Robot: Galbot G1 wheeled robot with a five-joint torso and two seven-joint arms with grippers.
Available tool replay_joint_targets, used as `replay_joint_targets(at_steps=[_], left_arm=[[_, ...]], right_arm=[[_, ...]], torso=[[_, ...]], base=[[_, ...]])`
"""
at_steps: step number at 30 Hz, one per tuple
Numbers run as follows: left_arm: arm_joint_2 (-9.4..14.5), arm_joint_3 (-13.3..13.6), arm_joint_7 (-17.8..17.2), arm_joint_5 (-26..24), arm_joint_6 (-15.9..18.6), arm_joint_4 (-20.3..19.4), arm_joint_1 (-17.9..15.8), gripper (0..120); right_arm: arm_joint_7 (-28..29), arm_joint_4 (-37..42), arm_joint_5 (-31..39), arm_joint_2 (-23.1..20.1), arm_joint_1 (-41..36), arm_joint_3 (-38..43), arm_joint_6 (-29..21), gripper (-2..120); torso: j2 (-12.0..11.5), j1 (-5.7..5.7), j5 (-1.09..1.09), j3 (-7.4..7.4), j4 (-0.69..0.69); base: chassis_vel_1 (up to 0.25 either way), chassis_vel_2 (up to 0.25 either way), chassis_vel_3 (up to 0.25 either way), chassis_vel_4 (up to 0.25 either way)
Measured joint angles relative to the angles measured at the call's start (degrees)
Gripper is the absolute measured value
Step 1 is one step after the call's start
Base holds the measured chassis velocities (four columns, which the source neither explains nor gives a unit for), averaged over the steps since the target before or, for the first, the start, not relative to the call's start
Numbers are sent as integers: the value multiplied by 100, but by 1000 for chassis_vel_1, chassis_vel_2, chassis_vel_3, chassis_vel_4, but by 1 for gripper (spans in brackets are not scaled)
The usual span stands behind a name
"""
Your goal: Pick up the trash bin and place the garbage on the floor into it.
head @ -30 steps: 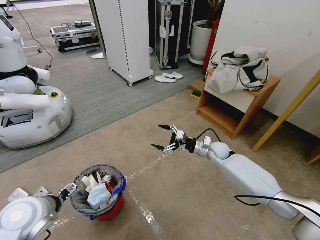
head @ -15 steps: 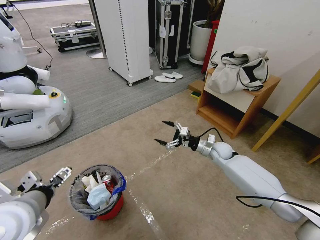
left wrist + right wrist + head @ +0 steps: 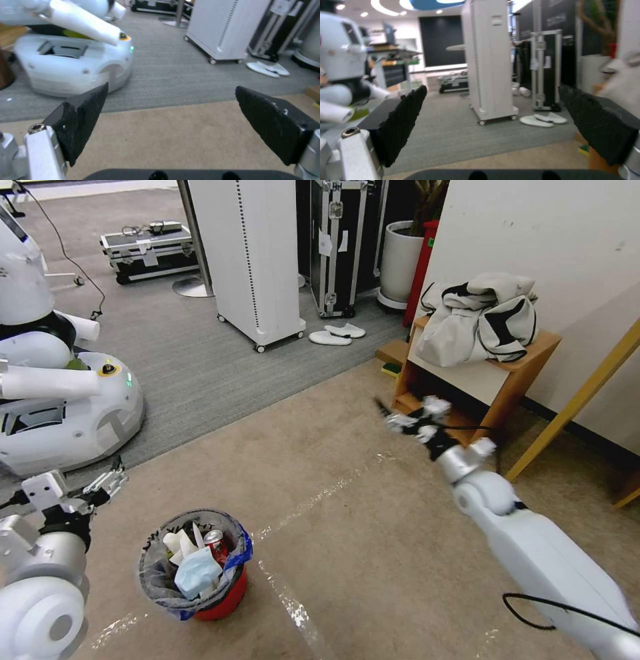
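Two arms are raised clear of the tan floor (image 3: pixel 373 553), and neither holds anything. Going by size: at nine o'clock in the head view sits another white robot (image 3: pixel 60 393) on its round base; at twelve o'clock stands a tall white cabinet on castors (image 3: pixel 250 253) with a black flight case (image 3: pixel 337 243) beside it; at two o'clock a wooden side table (image 3: pixel 497 380) carries a grey-white bundle of clothes (image 3: pixel 480 317).

The right arm reaches from five o'clock toward that table, and the right gripper (image 3: pixel 400 417) is blurred in the head view, just in front of the table's lower shelf. Its wrist camera settles what the head view cannot — the two black fingers (image 3: pixel 403 120) stand wide apart with nothing between them, looking level across the room at the cabinet and the white slippers (image 3: pixel 543 120).

The left gripper (image 3: pixel 107 483) hovers at eight o'clock, up and to the left of the trash bin (image 3: pixel 223 597) and apart from it. In the left wrist view its fingers (image 3: pixel 83 112) are spread wide and empty, aimed at the grey carpet (image 3: pixel 173 77) and the other robot's base.

The bin stands upright on the floor at seven o'clock, its clear bag lining the rim. Inside — visible from the head camera alone — lie the garbage items: a light-blue cloth (image 3: pixel 195 570), crumpled white papers (image 3: pixel 177 543) and a red soda can (image 3: pixel 215 540).
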Motion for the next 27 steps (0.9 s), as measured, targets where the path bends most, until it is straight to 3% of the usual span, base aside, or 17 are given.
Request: replay_joint_targets(at_steps=[2, 6, 9, 17, 27], left_arm=[[-3, 100, 260, 440, -199, 230, -67, 100], [-37, 219, 361, 522, -310, 318, -97, 100], [-74, 361, 620, 1056, -492, 504, -146, 100], [-140, 603, 680, 892, -402, 454, -284, 100], [4, 730, 756, 862, -438, 689, -476, 100]], right_arm=[[17, 414, 71, -84, -533, 477, -32, 100], [-26, 720, 11, -55, -928, 828, -11, 100], [-54, 1006, -233, 44, -1457, 1191, 26, 100], [-191, 1106, -907, 173, -2152, 1643, 292, 100], [-241, 1287, -1562, 555, -2619, 1959, 429, 100]], torso=[[0, 0, -3, 0, 0], [0, 0, -4, 0, 2], [0, 0, -2, 0, 2], [0, 0, -2, 0, 1], [0, 0, -3, 0, 1]], base=[[0, 0, 0, 0], [0, 0, 0, 0], [0, 0, 0, 0], [0, 0, 0, 0], [0, 0, 0, 0]])
